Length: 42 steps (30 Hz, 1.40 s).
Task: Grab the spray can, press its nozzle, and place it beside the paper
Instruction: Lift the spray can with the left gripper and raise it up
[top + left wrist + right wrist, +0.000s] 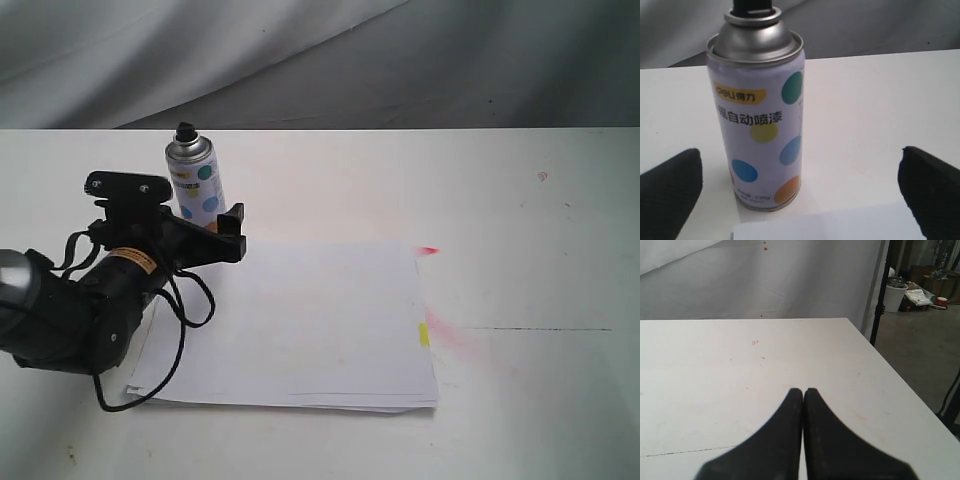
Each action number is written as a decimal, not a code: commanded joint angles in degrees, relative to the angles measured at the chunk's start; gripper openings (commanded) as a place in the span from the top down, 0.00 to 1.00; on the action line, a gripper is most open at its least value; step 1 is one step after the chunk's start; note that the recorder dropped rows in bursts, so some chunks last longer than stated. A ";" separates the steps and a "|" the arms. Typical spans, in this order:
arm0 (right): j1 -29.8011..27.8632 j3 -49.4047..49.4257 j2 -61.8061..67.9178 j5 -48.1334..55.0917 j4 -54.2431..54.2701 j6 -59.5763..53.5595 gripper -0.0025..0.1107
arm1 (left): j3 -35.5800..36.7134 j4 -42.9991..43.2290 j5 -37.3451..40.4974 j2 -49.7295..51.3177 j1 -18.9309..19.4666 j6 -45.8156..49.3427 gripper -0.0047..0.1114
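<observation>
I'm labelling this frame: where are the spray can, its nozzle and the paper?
spray can (757, 125): left wrist view, on the white label.
nozzle (185, 131): exterior view, on the black button.
paper (300, 320): exterior view, on the bare middle of the sheet.

Spray can (196, 180): small aerosol standing upright. It has a silver domed shoulder and a white label with teal, blue, yellow and orange dots; a yellow logo band sits above blue Chinese text (757, 125).

Nozzle (186, 131): black plastic button seated on top of the dome. The left wrist view cuts off its upper part (754, 6).

Paper (300, 320): thin stack of large plain white sheets lying flat, edges slightly offset. There is a small yellow mark (424, 335) on the edge farthest from the can.

Position: the can sits off the sheets, just beside the paper's far corner (830, 225).
</observation>
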 commanded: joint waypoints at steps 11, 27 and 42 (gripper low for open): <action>-0.40 0.18 -0.42 -0.04 -0.53 -0.13 0.98 | -11.28 0.99 2.75 7.43 4.50 3.05 0.06; -0.40 0.18 -0.42 -0.04 -0.53 0.14 0.98 | -18.81 6.64 11.57 11.05 8.35 3.22 0.06; -0.40 0.18 -0.42 -0.04 -0.53 0.14 0.98 | -18.81 6.64 6.85 12.64 8.35 3.11 0.06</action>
